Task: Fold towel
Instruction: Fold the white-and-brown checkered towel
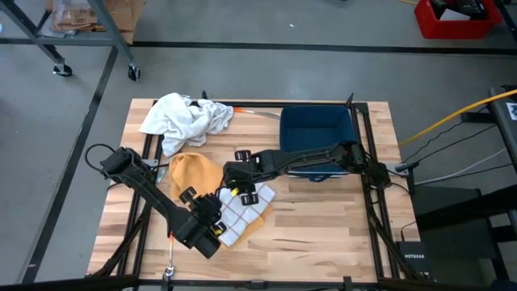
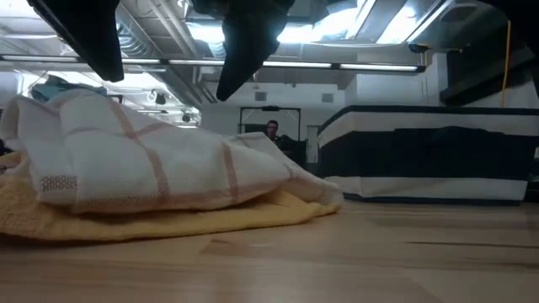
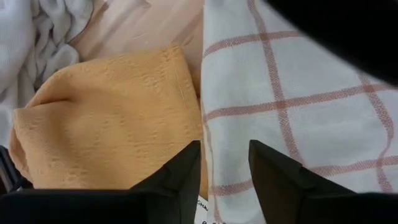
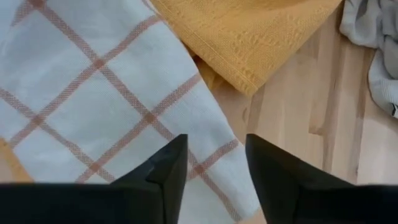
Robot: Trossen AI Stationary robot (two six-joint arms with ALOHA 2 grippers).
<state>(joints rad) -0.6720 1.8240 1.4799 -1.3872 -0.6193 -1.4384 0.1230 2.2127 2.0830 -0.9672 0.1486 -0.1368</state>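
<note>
Left claw: the left gripper [image 3: 224, 171] hangs well above the checked towel [image 3: 298, 106]; its two dark fingers [image 3: 180, 177] stand spread with a clear gap and nothing between them.
Left claw contact: no cloth is pinched; from the wrist view the fingertips sit over the seam where the checked towel meets the yellow towel [image 3: 112, 118], and they do not touch the fabric.
Right claw: the right gripper [image 4: 214, 168] is also parted, with fingers [image 4: 165, 171] apart and empty, over the checked towel's edge.
Right claw contact: holds nothing; bare table [image 4: 298, 118] shows just past the towel edge ahead of it.
Task thing: the checked towel [image 1: 242, 208] lies directly below both claws, on top of the yellow towel [image 1: 194, 171], on the wooden table [image 1: 323, 218].
Claw spacing: in the high view the left gripper [image 1: 208, 218] and right gripper [image 1: 242, 190] are near each other over the same towel, at opposite ends of it.
High view: a crumpled white cloth [image 1: 184, 117] beyond the left claw, and a dark blue bin [image 1: 317, 133] beside the right arm.
Low view only: the checked towel [image 2: 152, 156] is humped rather than flat, resting on the yellow towel [image 2: 168, 220]; dark arm parts hang above it, and a person shows far off in the room.
Wrist views only: red-orange grid lines and the yellow weave, seen close.
</note>
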